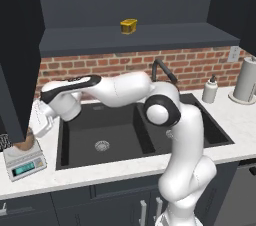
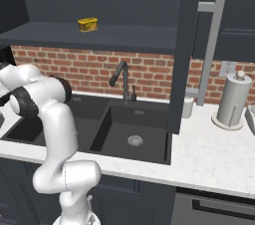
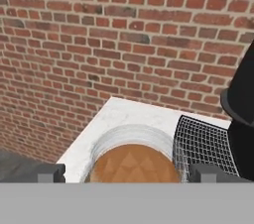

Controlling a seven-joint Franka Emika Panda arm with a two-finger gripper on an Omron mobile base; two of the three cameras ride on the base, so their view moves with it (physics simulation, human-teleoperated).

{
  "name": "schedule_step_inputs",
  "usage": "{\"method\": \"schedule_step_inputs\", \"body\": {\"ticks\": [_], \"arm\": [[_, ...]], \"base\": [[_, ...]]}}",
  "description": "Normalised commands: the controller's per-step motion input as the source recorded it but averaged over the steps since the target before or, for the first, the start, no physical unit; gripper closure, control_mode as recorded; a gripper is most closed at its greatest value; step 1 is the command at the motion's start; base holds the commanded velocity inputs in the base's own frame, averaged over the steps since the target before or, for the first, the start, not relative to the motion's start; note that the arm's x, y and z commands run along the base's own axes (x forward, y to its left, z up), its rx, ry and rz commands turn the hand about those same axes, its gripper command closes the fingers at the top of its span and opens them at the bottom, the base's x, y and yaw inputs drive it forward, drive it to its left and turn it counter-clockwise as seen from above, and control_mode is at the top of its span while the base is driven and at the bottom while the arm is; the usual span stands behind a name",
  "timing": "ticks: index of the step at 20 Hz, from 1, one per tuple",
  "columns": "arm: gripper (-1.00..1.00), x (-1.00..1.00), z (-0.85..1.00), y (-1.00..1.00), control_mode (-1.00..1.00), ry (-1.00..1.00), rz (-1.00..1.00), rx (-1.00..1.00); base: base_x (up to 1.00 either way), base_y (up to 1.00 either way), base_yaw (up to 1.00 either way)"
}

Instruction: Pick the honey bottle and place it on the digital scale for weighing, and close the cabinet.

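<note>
Two dark fingertips (image 3: pixel 49 172) set wide on either side of the honey bottle (image 3: pixel 131 162), apparently released; contact not discernible. Bottle resting on the digital scale (image 1: pixel 25 162), at the left end of the surface (image 1: pixel 125 170), half hidden behind the open cabinet (image 1: pixel 17 55) door. Likely risks: toppling the bottle if the gripper (image 3: pixel 133 173) lifts askew, or clipping that door on the way out. Hand view giving the lid and a wire mesh (image 3: pixel 203 143) just beside; right base view alone giving the second open door's bar handle (image 2: pixel 209 50).
</note>
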Motion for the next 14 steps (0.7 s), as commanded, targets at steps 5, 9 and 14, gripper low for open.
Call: {"method": "schedule_step_inputs", "body": {"ticks": [5,9,14], "arm": [[-1.0,-0.02,0.0,-0.38,-1.0,-0.08,-0.05,0.05],[-1.0,-0.03,0.0,-0.11,-1.0,-0.12,-0.01,0.03],[-1.0,-0.29,0.06,-0.2,-1.0,-0.14,-0.02,0.04]], "base": [[0.0,0.0,0.0],[0.0,0.0,0.0],[0.0,0.0,0.0]]}}
